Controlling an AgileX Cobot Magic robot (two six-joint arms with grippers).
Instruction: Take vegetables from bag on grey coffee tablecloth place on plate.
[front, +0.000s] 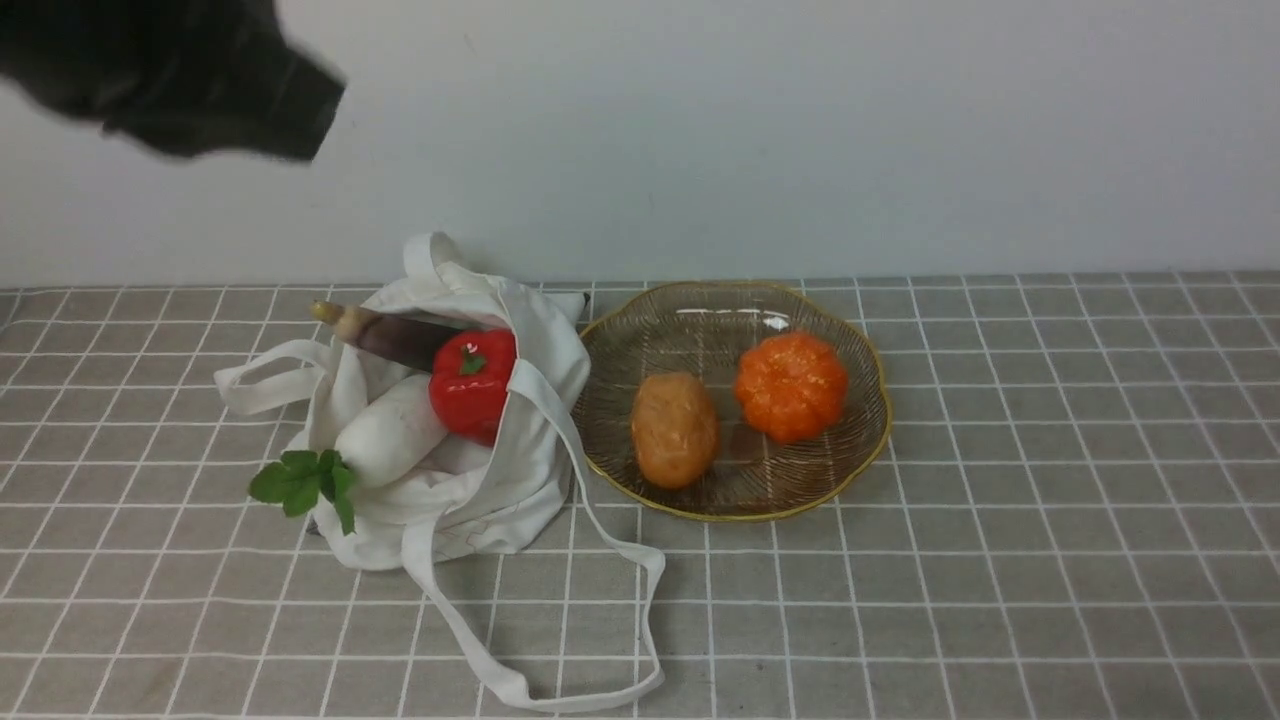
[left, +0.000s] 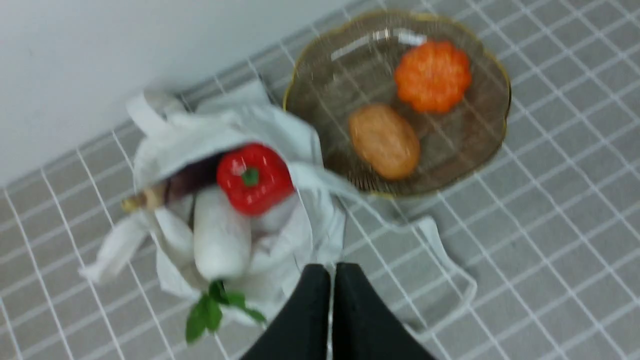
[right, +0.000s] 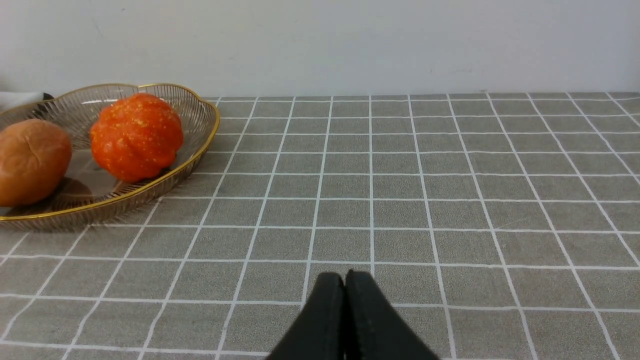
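The off-white cloth bag (front: 520, 480) lies open on the grey checked tablecloth (front: 1000, 580). In it are a red pepper (front: 472, 385), a white radish (front: 390, 430) with green leaves (front: 305, 485) and a dark purple eggplant (front: 395, 338). The gold-rimmed glass plate (front: 860, 460) holds a tan potato (front: 673, 430) and an orange pumpkin (front: 791, 386). My left gripper (left: 332, 270) is shut and empty, high above the bag (left: 300, 140); the pepper (left: 254, 177) lies below it. My right gripper (right: 344, 277) is shut and empty, low over the cloth to the right of the plate (right: 200, 145).
A white wall (front: 750, 130) runs behind the table. The bag's long strap (front: 560, 690) loops toward the front edge. The left arm (front: 180, 80) shows as a dark blur at the upper left.
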